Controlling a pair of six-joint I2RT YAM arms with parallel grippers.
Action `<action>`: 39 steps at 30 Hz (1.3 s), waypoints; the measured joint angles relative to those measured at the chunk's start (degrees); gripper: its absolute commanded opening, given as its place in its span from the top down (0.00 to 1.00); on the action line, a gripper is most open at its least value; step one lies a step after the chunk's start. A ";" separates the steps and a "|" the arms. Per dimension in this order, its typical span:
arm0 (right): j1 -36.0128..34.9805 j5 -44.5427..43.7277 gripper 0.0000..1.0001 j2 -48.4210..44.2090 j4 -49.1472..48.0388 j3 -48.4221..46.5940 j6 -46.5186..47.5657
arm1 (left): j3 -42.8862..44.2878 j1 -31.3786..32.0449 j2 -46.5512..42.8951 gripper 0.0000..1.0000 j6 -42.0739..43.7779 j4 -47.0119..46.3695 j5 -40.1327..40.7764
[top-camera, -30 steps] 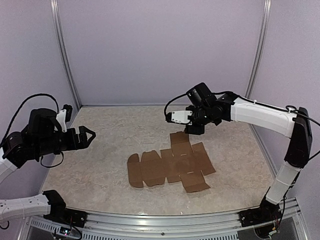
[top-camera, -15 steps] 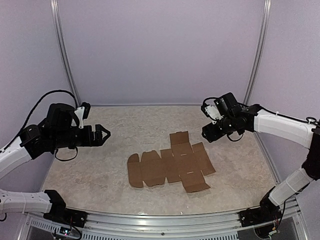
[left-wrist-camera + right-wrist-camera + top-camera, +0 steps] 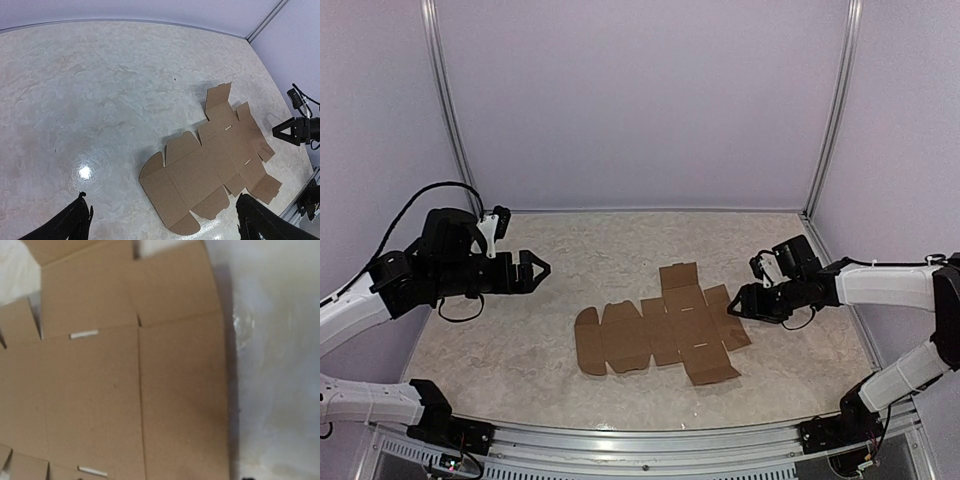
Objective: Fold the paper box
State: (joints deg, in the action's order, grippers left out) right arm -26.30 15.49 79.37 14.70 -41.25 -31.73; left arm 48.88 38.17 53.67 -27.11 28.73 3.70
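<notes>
Item: paper box [image 3: 662,332]. Brown die-cut sheet, unfolded, lying flat near the middle of the desk [image 3: 570,245]. Rounded flaps point to 9 o'clock and one square flap to 12 o'clock.

Left gripper [image 3: 542,272]: raised over the desk's 9 o'clock side, well apart from the sheet. Jaws spread wide, nothing between them.

Right gripper [image 3: 733,307]: low at the sheet's 3 o'clock flap. Jaws parted in a V, holding nothing. Whether it touches the flap cannot be told.

Right wrist view: creased panels and two pale slits, close up.
</notes>
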 measured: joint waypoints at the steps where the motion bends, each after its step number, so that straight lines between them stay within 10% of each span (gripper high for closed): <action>1: 0.39 0.79 0.34 0.37 -0.90 0.63 -0.72 | -0.02 0.07 -0.04 0.01 -0.02 -0.02 -0.07; 19: 5.86 9.40 0.36 6.54 -11.72 6.29 -1.66 | -3.85 2.95 6.34 0.03 -2.78 -5.11 -2.45; 39: 6.01 13.94 0.39 7.43 -22.95 11.19 -1.81 | -5.42 4.79 28.46 0.28 -7.56 -20.46 -10.40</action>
State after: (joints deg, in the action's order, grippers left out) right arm -20.29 29.43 86.80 -8.25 -30.06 -33.54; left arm 43.46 42.96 82.13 -34.68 8.27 -6.70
